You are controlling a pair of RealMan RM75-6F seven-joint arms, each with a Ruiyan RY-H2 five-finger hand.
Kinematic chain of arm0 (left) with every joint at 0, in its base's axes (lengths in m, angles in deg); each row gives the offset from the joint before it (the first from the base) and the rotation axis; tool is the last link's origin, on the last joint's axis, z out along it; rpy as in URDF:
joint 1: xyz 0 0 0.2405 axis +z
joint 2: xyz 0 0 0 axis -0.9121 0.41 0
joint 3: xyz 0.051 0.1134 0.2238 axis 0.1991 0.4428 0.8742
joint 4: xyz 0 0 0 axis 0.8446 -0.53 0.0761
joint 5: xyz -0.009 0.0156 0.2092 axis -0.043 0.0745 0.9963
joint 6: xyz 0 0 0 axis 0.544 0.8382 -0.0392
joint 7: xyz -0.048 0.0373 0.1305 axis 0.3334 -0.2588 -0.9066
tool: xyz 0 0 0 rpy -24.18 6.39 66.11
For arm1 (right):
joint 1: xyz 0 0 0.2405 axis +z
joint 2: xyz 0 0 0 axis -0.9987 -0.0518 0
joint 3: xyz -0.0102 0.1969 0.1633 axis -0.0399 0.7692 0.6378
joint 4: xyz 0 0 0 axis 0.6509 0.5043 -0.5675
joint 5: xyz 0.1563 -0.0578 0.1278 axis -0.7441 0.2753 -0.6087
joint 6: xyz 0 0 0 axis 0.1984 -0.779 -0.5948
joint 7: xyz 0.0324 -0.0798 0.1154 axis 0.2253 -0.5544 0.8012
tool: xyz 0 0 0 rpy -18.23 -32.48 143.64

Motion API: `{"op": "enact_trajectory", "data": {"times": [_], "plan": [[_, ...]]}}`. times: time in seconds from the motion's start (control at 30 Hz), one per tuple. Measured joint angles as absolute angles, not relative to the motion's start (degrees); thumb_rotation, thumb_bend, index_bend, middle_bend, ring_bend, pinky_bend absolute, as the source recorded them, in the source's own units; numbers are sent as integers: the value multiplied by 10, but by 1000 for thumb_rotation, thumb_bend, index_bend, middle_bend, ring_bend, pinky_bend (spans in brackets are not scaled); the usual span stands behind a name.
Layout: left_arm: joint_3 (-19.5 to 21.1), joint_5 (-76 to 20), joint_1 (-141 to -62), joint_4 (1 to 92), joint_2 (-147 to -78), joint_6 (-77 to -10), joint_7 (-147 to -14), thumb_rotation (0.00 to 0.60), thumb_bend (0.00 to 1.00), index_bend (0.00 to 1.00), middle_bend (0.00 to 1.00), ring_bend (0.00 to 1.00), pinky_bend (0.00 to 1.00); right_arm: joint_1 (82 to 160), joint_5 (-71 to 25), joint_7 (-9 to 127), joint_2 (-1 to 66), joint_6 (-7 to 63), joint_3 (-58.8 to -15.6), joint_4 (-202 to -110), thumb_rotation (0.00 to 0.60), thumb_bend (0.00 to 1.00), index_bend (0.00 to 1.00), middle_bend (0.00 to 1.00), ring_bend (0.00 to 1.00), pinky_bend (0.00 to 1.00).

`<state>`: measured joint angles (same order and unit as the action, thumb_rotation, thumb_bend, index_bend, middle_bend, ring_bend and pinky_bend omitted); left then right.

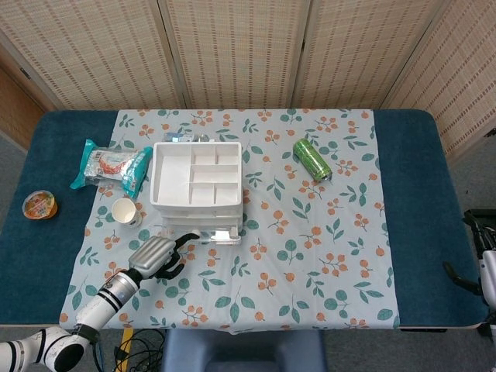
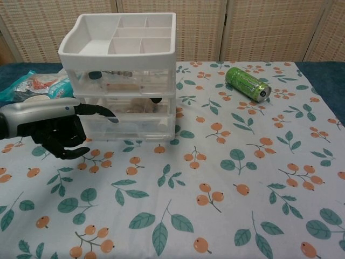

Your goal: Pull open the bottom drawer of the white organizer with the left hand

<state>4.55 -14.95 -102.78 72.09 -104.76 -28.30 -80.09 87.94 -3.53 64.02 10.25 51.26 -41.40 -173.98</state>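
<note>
The white organizer (image 1: 196, 186) (image 2: 119, 70) stands on the flowered cloth, left of centre, with an open divided tray on top and clear drawers below. Its bottom drawer (image 2: 132, 125) sits flush with the front, pushed in. My left hand (image 1: 159, 256) (image 2: 56, 129) is just in front of the drawers, towards their left side. One finger (image 2: 99, 111) stretches out to the drawer front near the bottom drawer's upper edge; the others are curled in and hold nothing. Whether the fingertip touches is unclear. My right hand (image 1: 479, 260) shows only partly at the table's right edge, fingers apart and empty.
A green can (image 1: 311, 159) (image 2: 247, 83) lies on its side to the right of the organizer. A snack bag (image 1: 112, 165) (image 2: 38, 83) and a paper cup (image 1: 125, 211) sit to its left. A small orange cup (image 1: 39, 204) stands at the far left.
</note>
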Motion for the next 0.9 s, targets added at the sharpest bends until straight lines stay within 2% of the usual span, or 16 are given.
{"op": "enact_trajectory", "data": {"times": [0.9], "plan": [[95, -64, -1026, 773, -983, -284, -783, 600, 440, 216, 894, 967, 1000, 879, -31, 630, 100, 515, -414, -1750, 600, 279, 20, 165, 238, 188]]}}
